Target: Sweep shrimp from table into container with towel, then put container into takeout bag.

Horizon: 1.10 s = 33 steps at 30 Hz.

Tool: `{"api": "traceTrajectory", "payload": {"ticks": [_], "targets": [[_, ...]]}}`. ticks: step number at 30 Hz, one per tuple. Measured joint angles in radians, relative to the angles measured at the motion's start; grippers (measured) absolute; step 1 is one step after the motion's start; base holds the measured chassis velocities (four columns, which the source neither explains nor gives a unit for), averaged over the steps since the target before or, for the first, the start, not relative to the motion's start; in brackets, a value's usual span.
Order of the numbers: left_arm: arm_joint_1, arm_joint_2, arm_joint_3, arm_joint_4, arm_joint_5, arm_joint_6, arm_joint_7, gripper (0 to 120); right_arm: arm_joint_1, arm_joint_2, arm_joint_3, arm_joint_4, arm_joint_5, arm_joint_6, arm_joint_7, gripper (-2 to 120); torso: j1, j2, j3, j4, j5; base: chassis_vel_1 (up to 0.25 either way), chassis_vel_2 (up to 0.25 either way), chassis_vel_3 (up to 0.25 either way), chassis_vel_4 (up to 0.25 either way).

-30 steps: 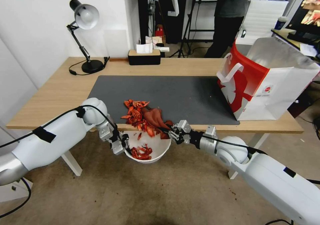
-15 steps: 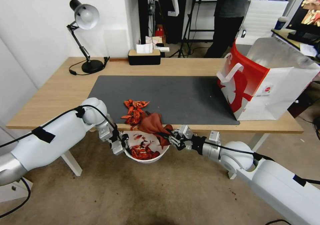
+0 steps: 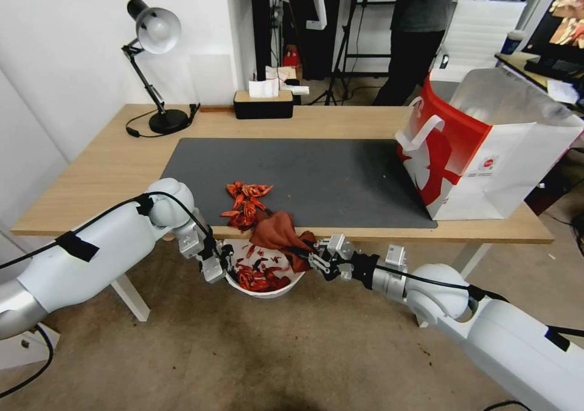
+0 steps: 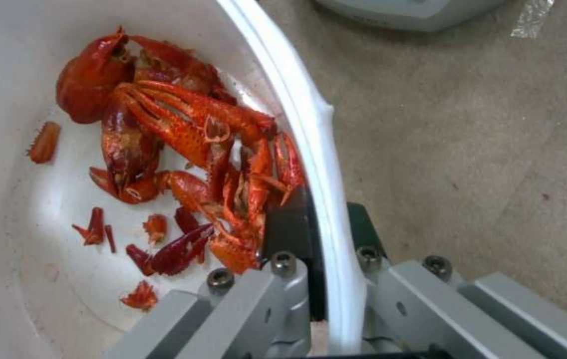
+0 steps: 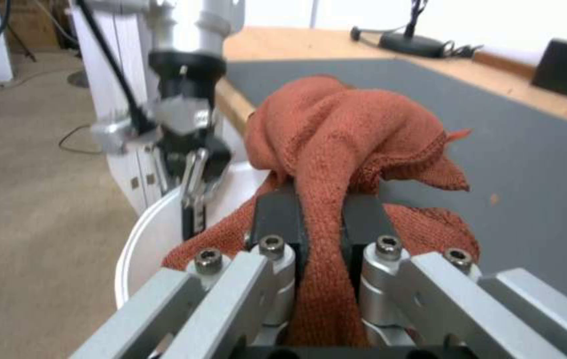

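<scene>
Two claws work at the near edge of the worktop [image 3: 109, 168]. No writing can be read; the takeout bag [image 3: 480, 149], red and white with a foil lining, carries only a small round logo too tiny to make out, and it stands well apart from the right claw [image 3: 309, 254], at the far end of the grey mat [image 3: 328, 174]. The left claw [image 3: 224, 264] is clamped on the rim of the container [image 3: 291, 283], one finger inside the wall and one outside, holding the white bowl just below the worktop edge. Inside it, close against that claw, lie red shrimp [image 4: 184, 149] and scattered shell bits. More shrimp sit in a small heap on the mat, just beyond the bowl. The right claw pinches the towel [image 5: 337, 144] tight between its pads, the cloth bunched at the worktop edge above the bowl. A black lamp [image 3: 155, 64] and a tissue box [image 3: 263, 102] stand at the far side; beige floor [image 3: 304, 350] lies beneath.
</scene>
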Motion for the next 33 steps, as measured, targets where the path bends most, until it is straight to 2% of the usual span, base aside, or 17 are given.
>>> {"api": "traceTrajectory", "payload": {"ticks": [6,8,12,15,19,21,22,25,33], "targets": [[0.011,0.012,-0.004,-0.007,0.003,0.001,0.000,0,0.021,-0.016,0.058,0.031,0.089,-0.006,0.016,5,0.000,0.000,0.000,-0.0001,-0.0002,0.000,0.000,0.000,0.000],[0.022,0.018,-0.015,-0.012,0.009,0.001,0.001,0,0.070,-0.012,0.063,0.014,0.162,-0.011,0.052,5,0.000,0.000,0.000,-0.0001,-0.0001,0.000,0.000,0.000,0.000],[0.029,0.022,-0.022,-0.015,0.017,0.001,0.002,0,0.116,0.002,0.054,-0.017,0.201,-0.012,0.085,5,0.000,0.000,0.000,0.0000,-0.0003,0.000,0.000,0.000,0.000],[0.043,0.033,-0.035,-0.025,0.022,0.001,0.002,0,0.242,0.058,-0.003,-0.114,0.272,-0.014,0.145,5,0.000,0.000,0.000,0.0002,-0.0004,0.000,0.000,0.000,0.000],[0.048,0.041,-0.045,-0.030,0.023,0.001,0.001,0,0.331,0.114,-0.056,-0.198,0.281,-0.014,0.168,5,0.000,0.000,0.000,0.0002,0.0000,0.000,0.000,0.000,0.000],[0.055,0.048,-0.056,-0.030,0.025,0.001,0.001,0,0.407,0.180,-0.113,-0.305,0.281,-0.012,0.183,5,0.000,0.000,0.000,0.0001,-0.0002,0.000,0.000,0.000,0.000],[0.055,0.048,-0.056,-0.030,0.025,0.001,0.001,0,0.407,0.180,-0.113,-0.305,0.281,-0.012,0.183,5,0.000,0.000,0.000,0.0001,-0.0002,0.000,0.000,0.000,0.000],[0.069,0.060,-0.074,-0.030,0.025,-0.004,0.000,0,0.507,0.304,-0.189,-0.510,0.272,-0.006,0.184,5,0.000,0.000,0.000,0.0000,0.0000,0.000,0.000,0.000,0.000],[0.091,0.072,-0.108,-0.033,0.028,-0.010,0.000,0,0.604,0.415,-0.274,-0.726,0.221,0.010,0.150,5,0.000,0.000,0.000,0.0002,-0.0003,0.000,0.000,0.000,0.000]]}}
